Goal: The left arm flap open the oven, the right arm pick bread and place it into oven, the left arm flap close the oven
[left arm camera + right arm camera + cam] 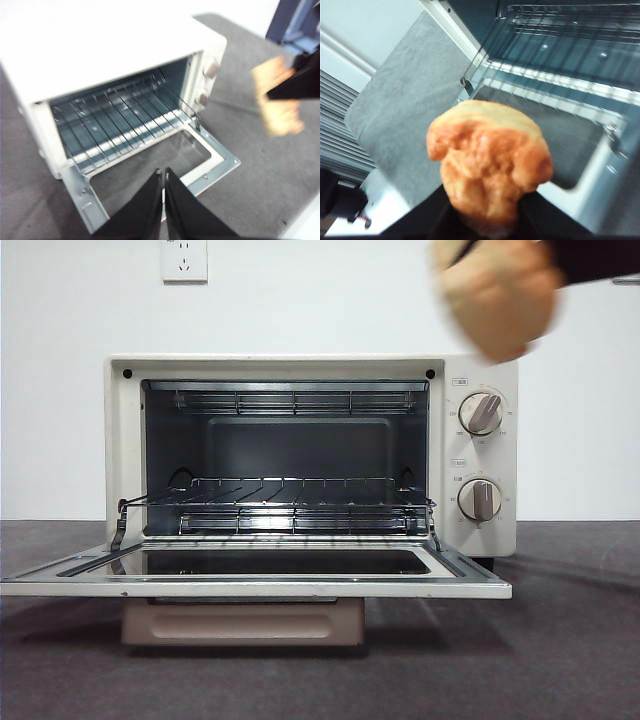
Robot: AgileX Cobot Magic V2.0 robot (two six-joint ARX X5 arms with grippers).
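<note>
The jaws of the right gripper [485, 220] are clamped on the bread [490, 162], a golden lumpy loaf held in the air above the oven's right side, near its two knobs. The left gripper [164, 180] hangs above the lowered door with its jaws pressed together, holding nothing. The cream oven [480, 455] stands on the grey tabletop [570, 640], door [255, 585] flat open, wire rack [290, 502] bare.
</note>
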